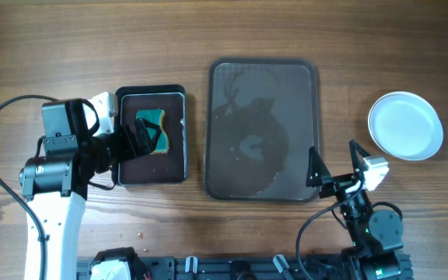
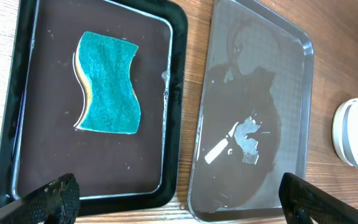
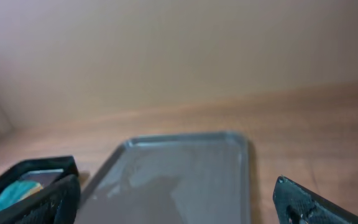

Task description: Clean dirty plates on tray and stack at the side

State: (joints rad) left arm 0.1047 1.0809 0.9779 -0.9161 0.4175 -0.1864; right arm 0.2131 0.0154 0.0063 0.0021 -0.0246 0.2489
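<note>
A grey metal tray point(image 1: 264, 78) lies at the table's middle with a wet dark film on it and no plate on it; it also shows in the left wrist view point(image 2: 253, 112) and the right wrist view point(image 3: 179, 180). A white plate point(image 1: 405, 125) sits on the wood to the tray's right, seen at the edge of the left wrist view point(image 2: 357, 134). A teal sponge point(image 1: 152, 129) lies in a small black tray point(image 1: 151, 93), clear in the left wrist view point(image 2: 107, 84). My left gripper point(image 1: 142, 138) is open and empty over the black tray. My right gripper point(image 1: 335, 165) is open and empty at the grey tray's near right corner.
The black tray point(image 2: 176, 112) sits just left of the grey tray with a narrow strip of wood between them. Bare wood lies around the white plate and along the far side. The arm bases stand at the near edge.
</note>
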